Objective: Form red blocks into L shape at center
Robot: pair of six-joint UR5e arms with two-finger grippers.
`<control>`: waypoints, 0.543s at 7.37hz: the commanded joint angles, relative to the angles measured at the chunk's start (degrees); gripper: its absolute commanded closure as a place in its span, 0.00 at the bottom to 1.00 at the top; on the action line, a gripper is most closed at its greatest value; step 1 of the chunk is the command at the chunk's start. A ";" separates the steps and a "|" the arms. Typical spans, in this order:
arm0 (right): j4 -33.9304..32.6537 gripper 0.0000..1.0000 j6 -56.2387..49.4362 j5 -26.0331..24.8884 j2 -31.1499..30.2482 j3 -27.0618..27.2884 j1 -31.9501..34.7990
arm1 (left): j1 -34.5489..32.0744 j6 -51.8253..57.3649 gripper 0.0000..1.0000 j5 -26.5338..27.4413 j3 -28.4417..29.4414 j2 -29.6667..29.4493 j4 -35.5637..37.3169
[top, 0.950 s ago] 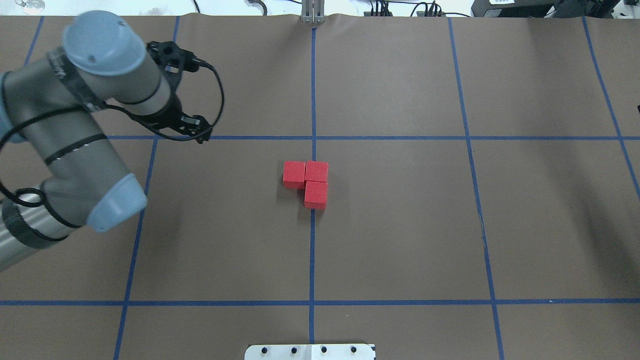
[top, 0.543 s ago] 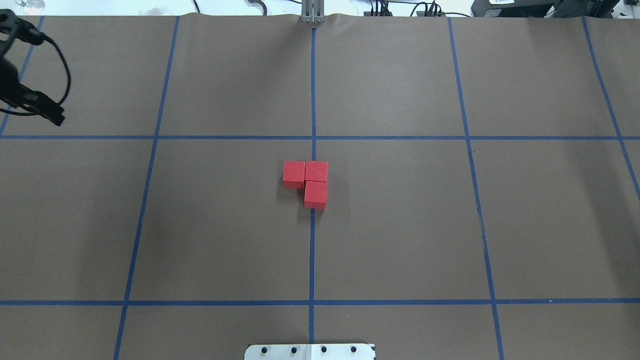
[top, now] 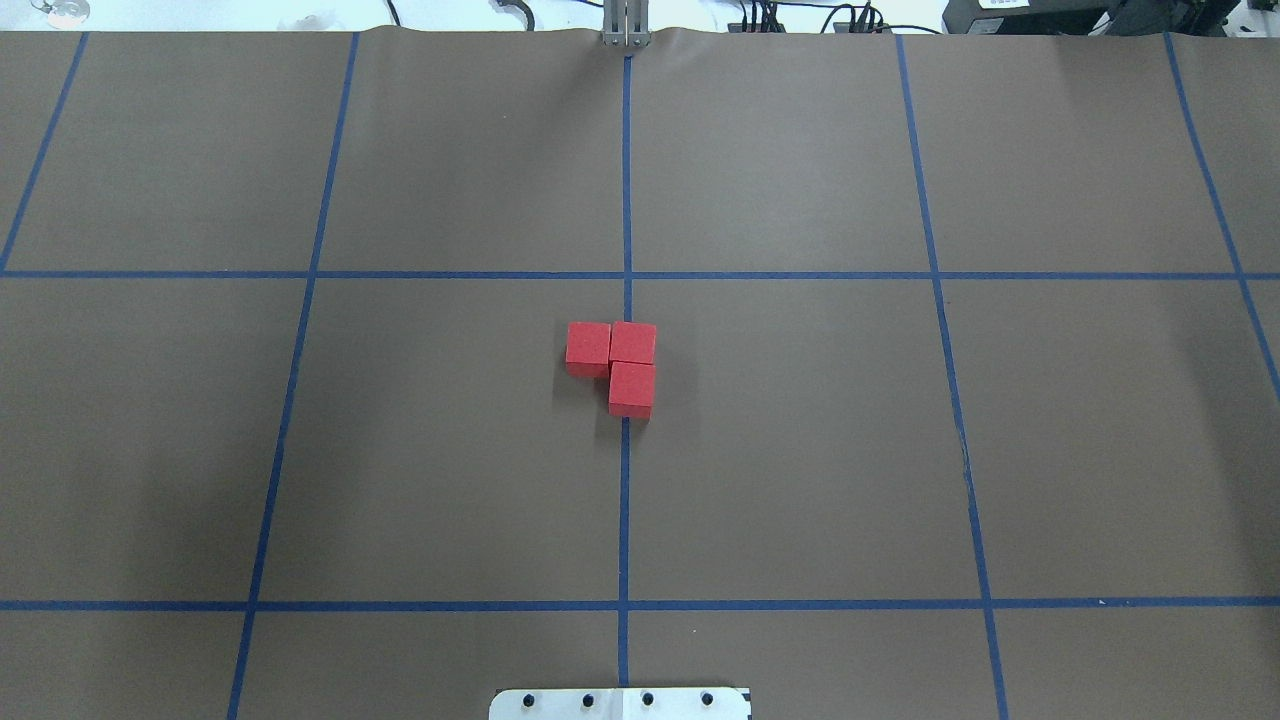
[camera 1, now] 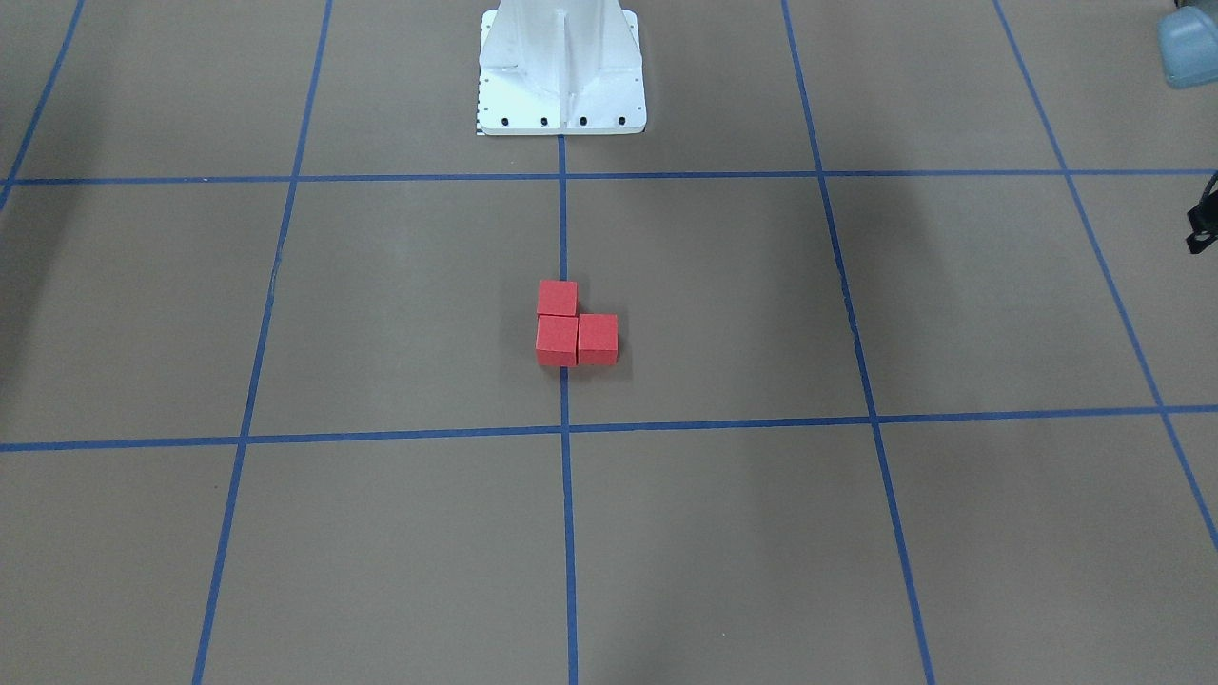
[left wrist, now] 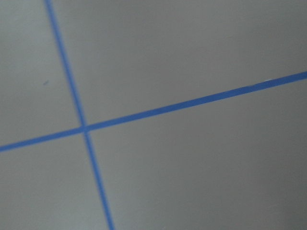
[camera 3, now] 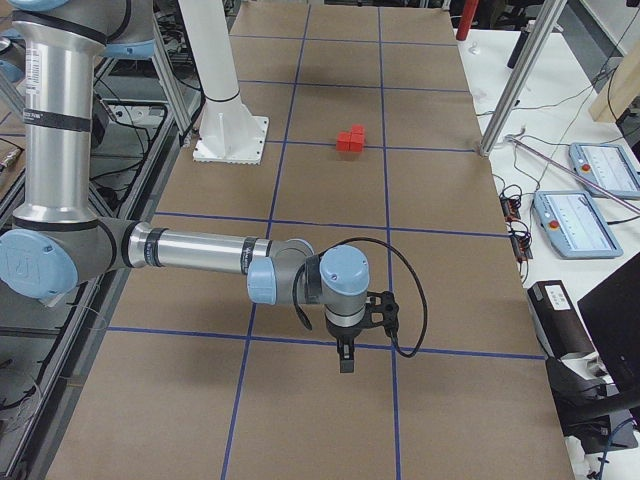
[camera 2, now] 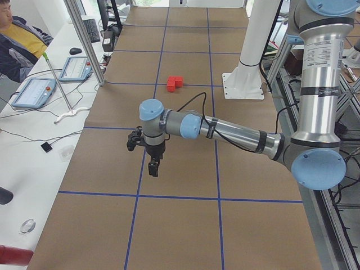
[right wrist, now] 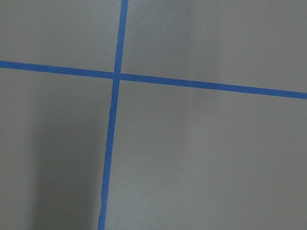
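Note:
Three red blocks [top: 631, 388] lie flat and touching in an L on the brown floor. Two sit on the middle vertical tape line [top: 624, 500] and one juts off to the side. They show again as red blocks [camera 1: 557, 340], red blocks [camera 2: 175, 83] and red blocks [camera 3: 351, 139]. My left gripper [camera 2: 153, 167] hangs over the floor far from them, fingers down; I cannot tell if it is open or shut. My right gripper [camera 3: 345, 362] hangs far off at the other end; its state is also unclear. Both wrist views show only floor and tape.
The white robot base [camera 1: 561, 86] stands behind the blocks on the middle line. A black part of the left wrist [camera 1: 1204, 226] pokes in at one edge. A seated person [camera 2: 17, 39], control tablets [camera 2: 34, 91] and metal posts [camera 2: 84, 42] line the far bench.
The left arm has swung out of the overhead view to the left. The three red blocks have stayed where they were.

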 commanded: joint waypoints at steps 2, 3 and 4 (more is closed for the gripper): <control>0.08 0.00 0.04 -0.30 0.27 -0.15 0.03 | -9.71 9.40 0.00 -12.84 1.80 7.10 -5.38; 0.07 0.00 0.13 -0.04 0.27 -0.07 0.03 | -9.45 9.42 0.00 -12.58 2.69 6.49 -3.47; 0.07 0.00 0.13 0.05 0.19 -0.07 0.03 | -9.44 9.42 0.00 -11.45 2.87 6.75 -3.45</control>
